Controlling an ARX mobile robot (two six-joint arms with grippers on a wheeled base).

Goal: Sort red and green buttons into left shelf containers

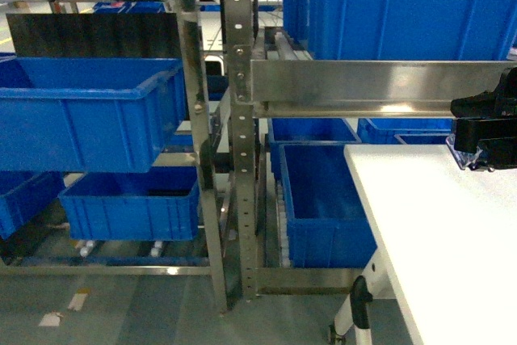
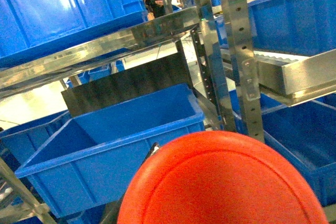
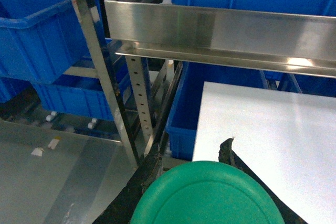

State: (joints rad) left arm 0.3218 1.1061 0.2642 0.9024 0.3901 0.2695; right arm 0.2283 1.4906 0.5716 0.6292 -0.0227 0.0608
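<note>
Bright, even overhead light; glare streaks the steel shelf rail (image 1: 380, 86) and washes the white surface (image 1: 436, 232). Wrist views blur the close red cap (image 2: 226, 182) and green cap (image 3: 207, 195).

A: How much of the red button (image 2: 223, 182) shows at the left wrist?
B: Only its cap, cut by the bottom edge; the switch block and the left hand are hidden.
A: And the green button (image 3: 207, 195)?
B: Likewise cropped below. In the head view the right hand (image 1: 485, 131) runs off the right edge.
</note>
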